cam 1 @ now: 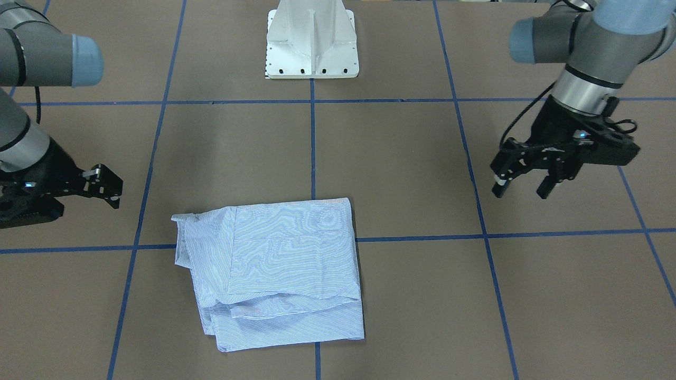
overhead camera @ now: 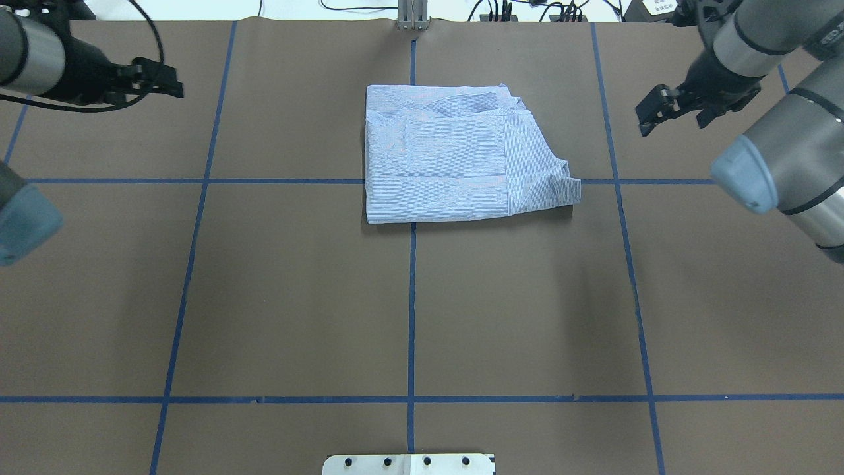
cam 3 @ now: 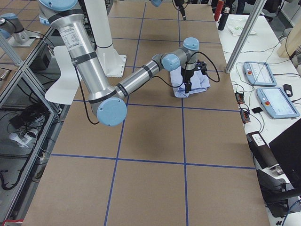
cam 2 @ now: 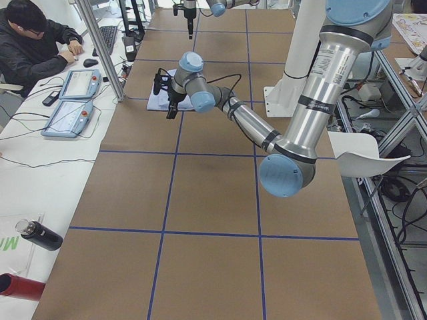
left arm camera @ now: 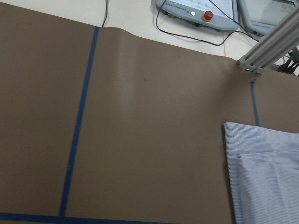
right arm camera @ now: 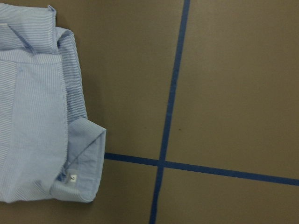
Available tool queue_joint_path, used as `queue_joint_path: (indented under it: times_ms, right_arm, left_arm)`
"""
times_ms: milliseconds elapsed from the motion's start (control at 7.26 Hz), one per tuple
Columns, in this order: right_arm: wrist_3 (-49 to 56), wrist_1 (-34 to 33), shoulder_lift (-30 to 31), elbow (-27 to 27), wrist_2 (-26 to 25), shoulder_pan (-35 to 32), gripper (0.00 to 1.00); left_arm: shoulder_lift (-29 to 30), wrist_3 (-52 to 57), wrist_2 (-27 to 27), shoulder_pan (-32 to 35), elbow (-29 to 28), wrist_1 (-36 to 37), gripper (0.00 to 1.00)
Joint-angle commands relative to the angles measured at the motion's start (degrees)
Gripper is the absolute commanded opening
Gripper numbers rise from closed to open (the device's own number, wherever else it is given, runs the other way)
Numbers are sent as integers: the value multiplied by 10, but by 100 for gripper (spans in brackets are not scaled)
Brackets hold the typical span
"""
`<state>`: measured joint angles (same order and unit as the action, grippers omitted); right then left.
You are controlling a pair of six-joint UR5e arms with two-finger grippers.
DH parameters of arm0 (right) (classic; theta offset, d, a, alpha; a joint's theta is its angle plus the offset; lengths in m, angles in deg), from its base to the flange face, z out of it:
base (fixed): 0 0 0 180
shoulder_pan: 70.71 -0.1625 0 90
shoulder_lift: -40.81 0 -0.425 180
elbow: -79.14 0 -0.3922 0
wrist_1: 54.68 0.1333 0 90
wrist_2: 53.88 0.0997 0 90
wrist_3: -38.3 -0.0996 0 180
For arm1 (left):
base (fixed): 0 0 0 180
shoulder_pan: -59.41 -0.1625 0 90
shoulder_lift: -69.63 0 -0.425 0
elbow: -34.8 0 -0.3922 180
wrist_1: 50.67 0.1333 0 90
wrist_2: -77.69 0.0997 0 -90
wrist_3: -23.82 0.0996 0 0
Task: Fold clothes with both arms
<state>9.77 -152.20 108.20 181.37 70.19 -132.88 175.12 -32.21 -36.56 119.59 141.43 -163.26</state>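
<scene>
Folded shirt (overhead camera: 448, 158) hides its buttons; left fingers (cam 1: 545, 187) and right fingers (cam 1: 112, 192) spread, holding nothing.

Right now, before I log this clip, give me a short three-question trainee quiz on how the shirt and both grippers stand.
1. True or false: the left gripper is clamped on the folded shirt.
2. The shirt's collar lies toward which side? A) the robot's left B) the robot's right C) the far table edge
3. Fill in: the right gripper hangs beside the shirt with its jaws ____.
Key: 1 false, it hangs apart from the shirt, jaws open; 2 B; 3 open.
</scene>
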Motion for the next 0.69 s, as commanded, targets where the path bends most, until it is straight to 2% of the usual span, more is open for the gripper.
queue_joint_path:
  times_ms: [0,138,275,413,551]
  right_arm:
    - [134,-18,58,9,1,-59,100]
    - [209,-20,80,-7,19,-94,100]
    - [232,-17,95,-31,53,-140,100]
    - [229,-13,119,-20,85,-166,100]
    - [222,-12,130,-19,87,-167,100]
  left_arm:
    - [-105,166,-25,80,0,-35,100]
    - [-114,179,-26,106,-6,-41,100]
    - [-128,188,-38,124,-11,-46,100]
    - [-142,224,-47,161,-11,-47,100]
    - [-154,238,-114,206,-11,-56,100]
